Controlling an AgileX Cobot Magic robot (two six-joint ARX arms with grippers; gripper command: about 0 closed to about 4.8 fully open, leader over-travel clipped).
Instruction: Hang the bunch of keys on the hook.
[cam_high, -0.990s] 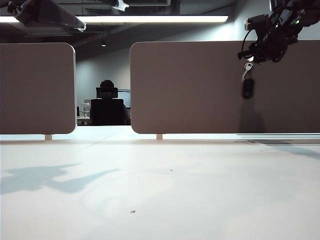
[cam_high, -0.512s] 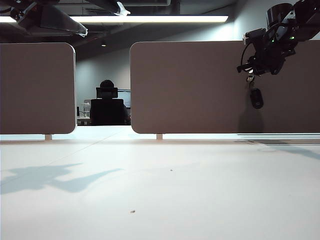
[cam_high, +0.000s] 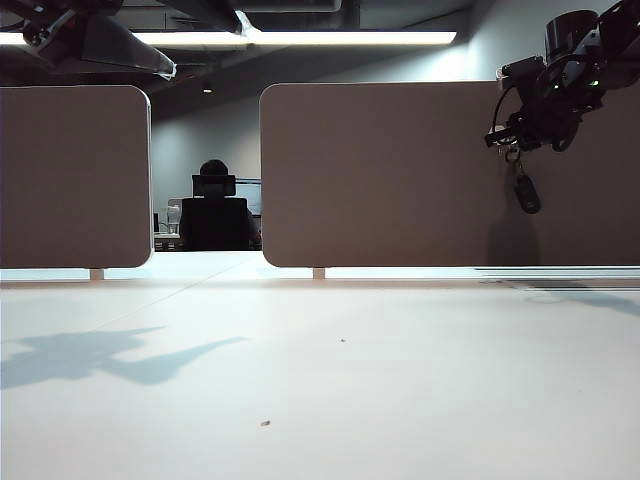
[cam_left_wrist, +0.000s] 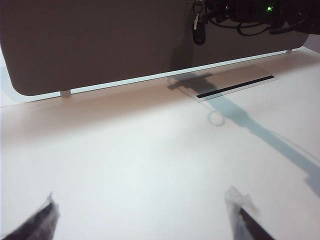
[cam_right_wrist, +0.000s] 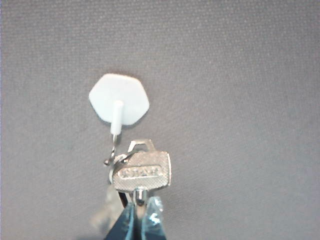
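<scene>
The hook (cam_right_wrist: 119, 104), a small white hexagon with a short peg, sits on the grey panel straight ahead in the right wrist view. My right gripper (cam_right_wrist: 141, 212) is shut on a silver key of the bunch of keys (cam_right_wrist: 142, 171), just below the hook. The key ring (cam_right_wrist: 113, 150) reaches up to the peg's tip; whether it is around the peg I cannot tell. In the exterior view the right gripper (cam_high: 515, 140) is high against the right panel, with the black fob (cam_high: 527, 192) dangling under it. My left gripper (cam_left_wrist: 142, 215) stands open over bare table, far from the keys (cam_left_wrist: 199, 32).
Two grey partition panels (cam_high: 380, 175) stand along the table's far edge with a gap between them, and a seated person (cam_high: 214, 205) shows beyond. A flat plate with a dark slot (cam_left_wrist: 235, 87) and a small ring mark (cam_left_wrist: 216, 118) lie on the table near the right panel.
My right gripper has moved right and slightly down along the panel with the keys, and the fob has swung right with it. The left arm has barely shifted.
</scene>
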